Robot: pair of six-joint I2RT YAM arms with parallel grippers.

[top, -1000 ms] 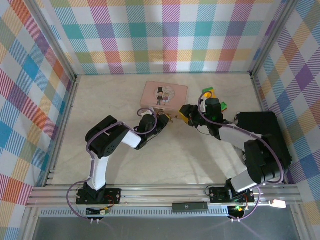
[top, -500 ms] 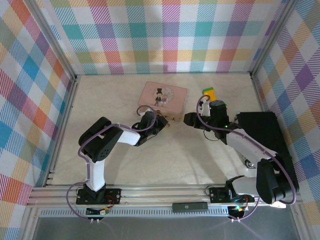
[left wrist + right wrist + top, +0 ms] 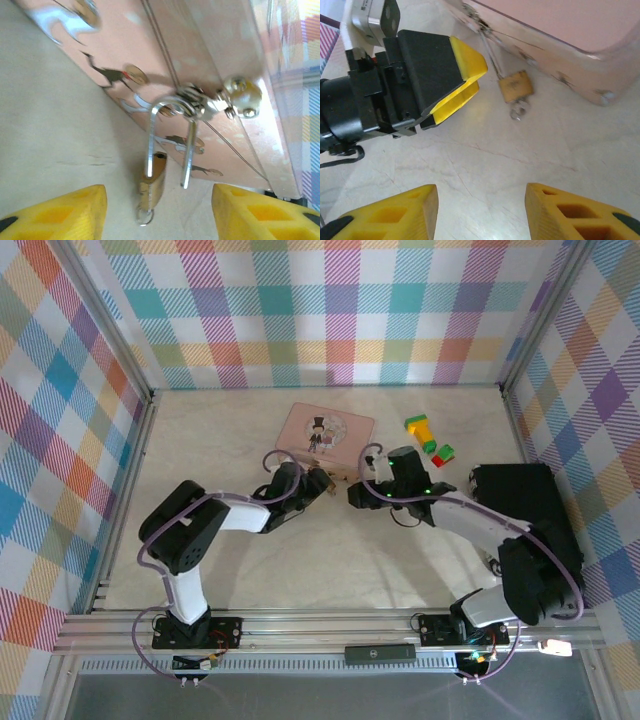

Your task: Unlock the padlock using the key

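Pale table (image 3: 200,450), checked walls. I see my left gripper (image 3: 159,200) and right gripper (image 3: 481,192) spread wide, holding nothing. Mid-frame, the padlock (image 3: 152,182) hangs from the pink tin (image 3: 328,430), loop popped open, the key (image 3: 518,109) stuck underneath.

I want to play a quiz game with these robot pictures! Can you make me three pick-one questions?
1. Where does the padlock hang?
A from the clasp on the pink tin
B from the right gripper
C from the left gripper

2. What colour is the padlock's body?
A brass-gold
B blue
C pink

3. The right gripper is:
A shut on the padlock
B open, holding nothing
C shut on the tin

Answers:
1 A: its shackle is hooked through the clasp.
2 A: the body shines gold beside the pink tin.
3 B: its yellow fingers stand wide apart with nothing between them.
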